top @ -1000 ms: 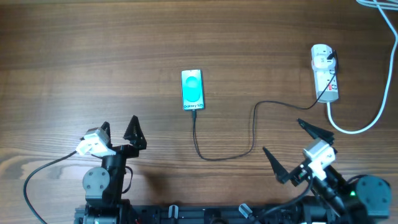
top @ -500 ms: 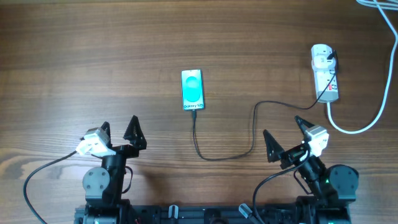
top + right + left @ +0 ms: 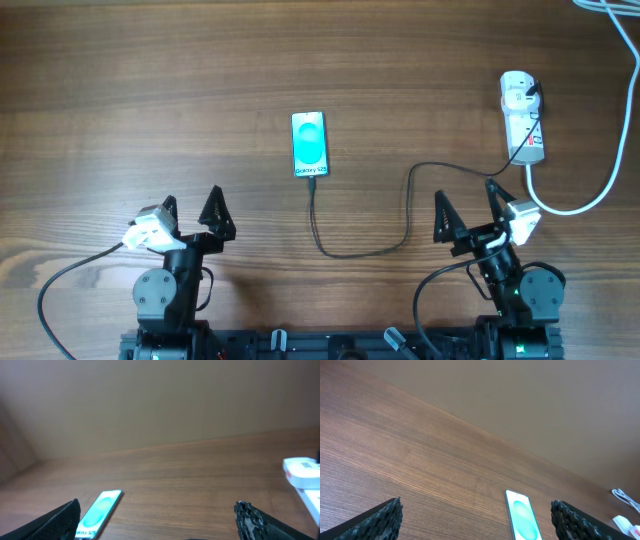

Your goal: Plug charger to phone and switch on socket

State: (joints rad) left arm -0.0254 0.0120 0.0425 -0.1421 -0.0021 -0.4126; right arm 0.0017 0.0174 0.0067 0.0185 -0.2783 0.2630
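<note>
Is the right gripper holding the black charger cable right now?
No, the overhead view shows the right gripper open and empty, while the charger cable lies on the table, not between its fingers.

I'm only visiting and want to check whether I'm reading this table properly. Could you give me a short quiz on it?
1. True or false: the right gripper is holding the black cable.
2. Which lies nearer the white power strip: A, the left gripper, or B, the right gripper?
3. Fill in: the phone has a ____ screen.
Key: 1 false, both grippers are open and empty. 2 B. 3 green.
</note>
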